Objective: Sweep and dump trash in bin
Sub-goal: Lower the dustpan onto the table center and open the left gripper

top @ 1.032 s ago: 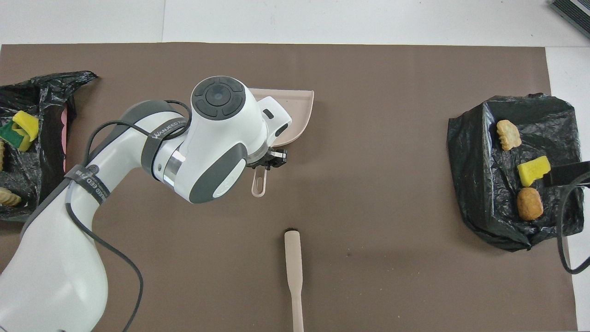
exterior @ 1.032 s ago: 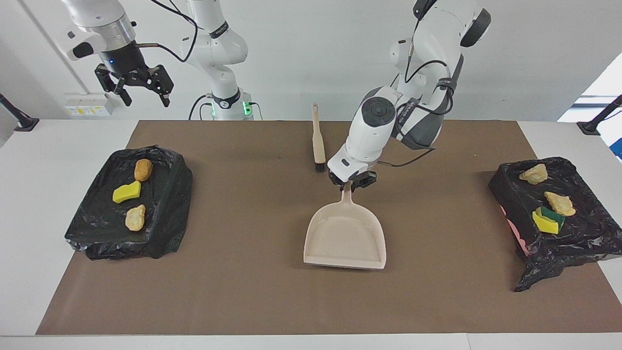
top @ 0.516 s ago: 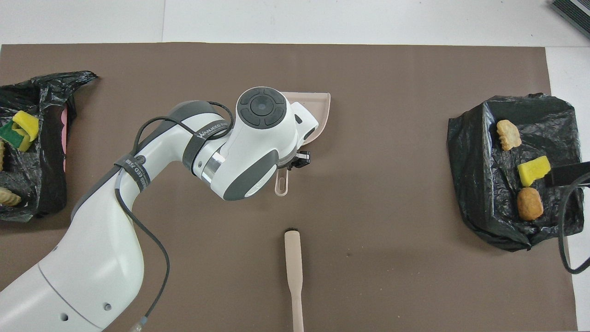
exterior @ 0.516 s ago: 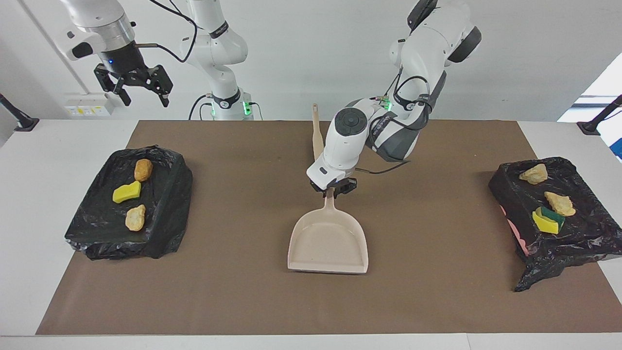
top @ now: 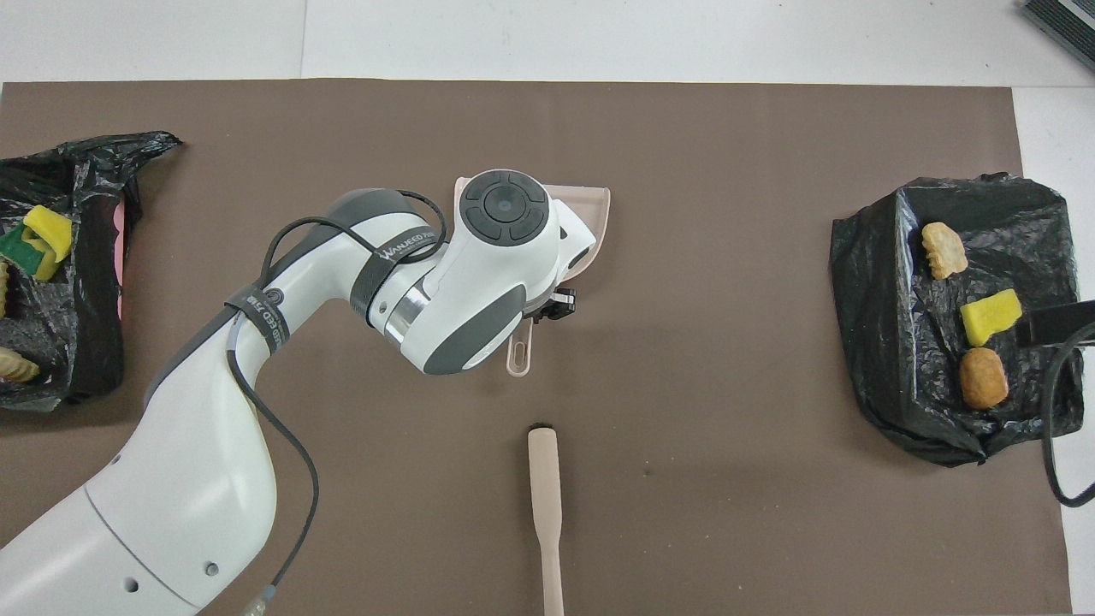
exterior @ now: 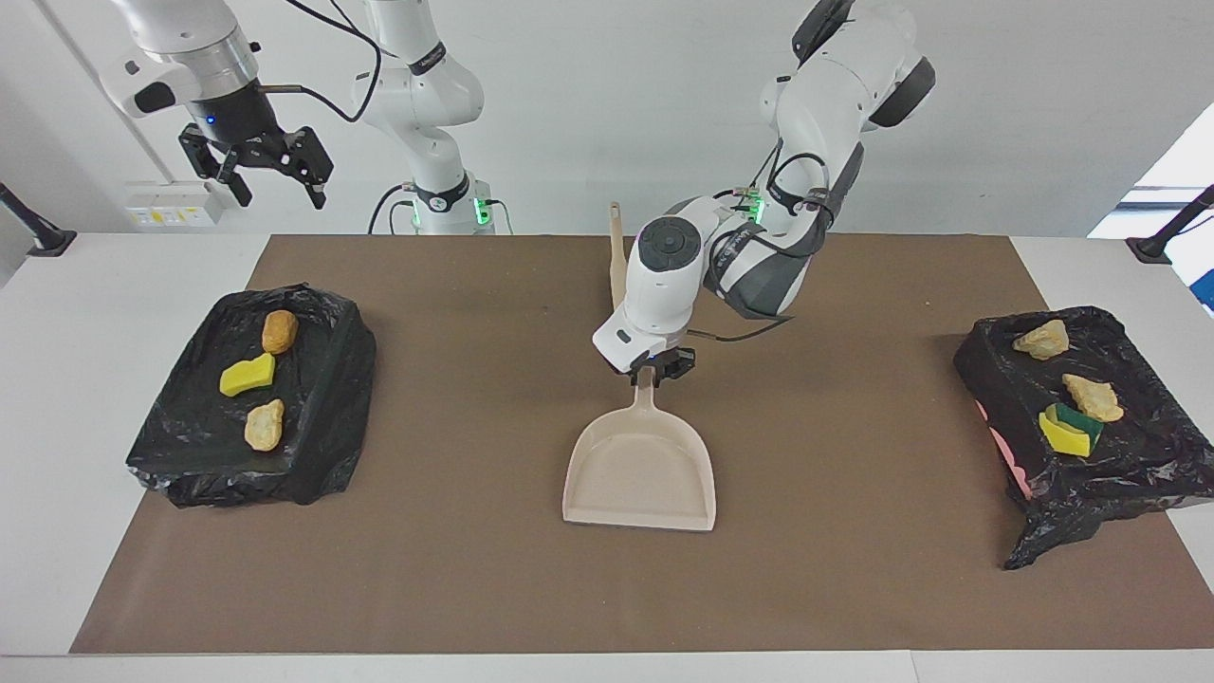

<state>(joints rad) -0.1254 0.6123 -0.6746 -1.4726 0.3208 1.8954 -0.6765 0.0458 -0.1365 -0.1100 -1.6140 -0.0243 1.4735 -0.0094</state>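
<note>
Fingers (exterior: pixel 664 365) loosening on shifted dustpan (exterior: pixel 640 474) handle

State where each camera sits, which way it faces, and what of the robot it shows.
Facing view: high across the table, looking at both robots; both arms show, cut off at the top, the left gripper at the dustpan handle, the right gripper waiting raised over the table's edge.
Overhead view: above the robots' end, looking steeply down; the left arm shows, covering the dustpan, and a bit of the right arm at the right edge.
Shared: dustpan, brush, both black-lined bins with trash.
</note>
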